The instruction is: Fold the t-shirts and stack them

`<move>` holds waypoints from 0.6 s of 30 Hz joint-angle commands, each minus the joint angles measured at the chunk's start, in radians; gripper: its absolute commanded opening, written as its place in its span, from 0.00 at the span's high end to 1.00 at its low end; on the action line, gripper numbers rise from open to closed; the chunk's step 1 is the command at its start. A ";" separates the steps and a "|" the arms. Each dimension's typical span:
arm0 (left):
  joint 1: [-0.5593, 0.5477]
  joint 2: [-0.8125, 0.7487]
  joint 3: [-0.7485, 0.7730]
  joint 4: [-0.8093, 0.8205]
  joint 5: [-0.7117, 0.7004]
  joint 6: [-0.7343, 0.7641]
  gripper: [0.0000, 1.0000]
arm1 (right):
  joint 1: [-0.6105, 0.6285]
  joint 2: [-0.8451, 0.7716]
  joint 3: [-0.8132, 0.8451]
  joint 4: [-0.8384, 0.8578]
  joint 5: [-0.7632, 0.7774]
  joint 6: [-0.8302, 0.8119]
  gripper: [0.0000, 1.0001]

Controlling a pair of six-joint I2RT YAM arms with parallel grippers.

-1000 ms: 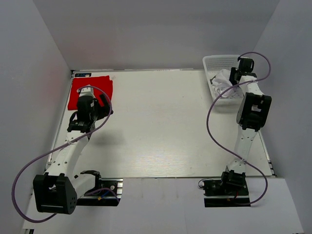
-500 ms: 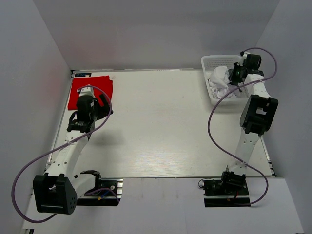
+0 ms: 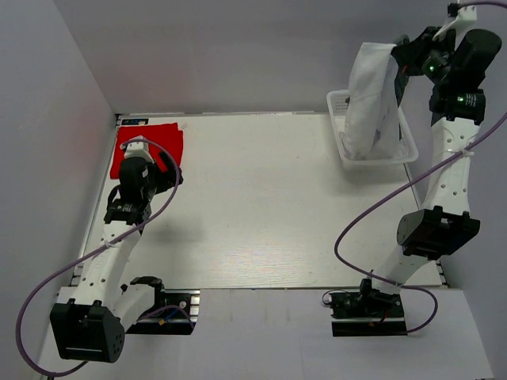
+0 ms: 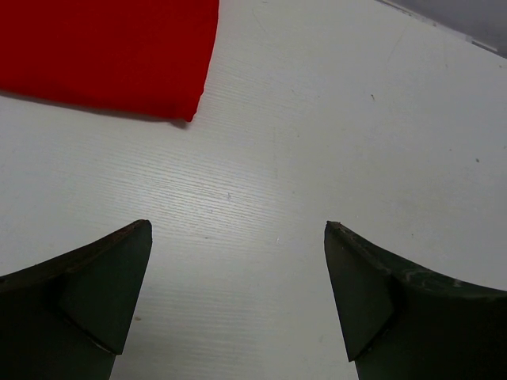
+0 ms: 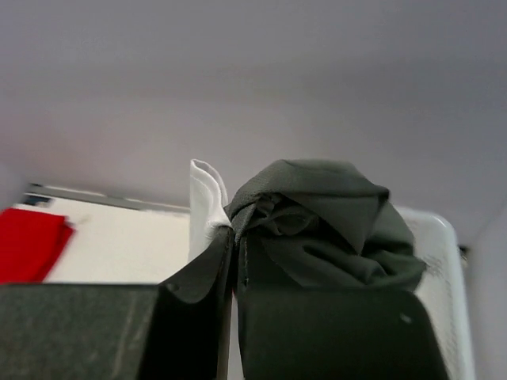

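While the right gripper, clenched on the white cloth t-shirt plus a bunch of dark grey-green cloth, dangles it vertically over the white plastic mesh basket, the wide-open left gripper hovers far leftward beside the folded bright red t-shirt.

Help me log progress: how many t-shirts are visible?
3. A red t-shirt lies folded far left on the table; a white t-shirt hangs from the right gripper above the basket; a dark grey-green t-shirt is bunched there too. The basket may hide more.
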 commanded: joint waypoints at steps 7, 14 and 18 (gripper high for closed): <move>0.003 -0.040 -0.005 0.017 0.052 -0.003 0.00 | 0.074 0.016 0.278 0.517 -0.466 0.530 1.00; 0.003 -0.049 -0.005 0.026 0.072 -0.003 0.00 | 0.200 0.039 0.366 0.745 -0.448 0.662 1.00; 0.003 -0.059 -0.005 0.008 0.063 -0.012 0.00 | 0.287 -0.009 0.246 0.704 -0.440 0.577 1.00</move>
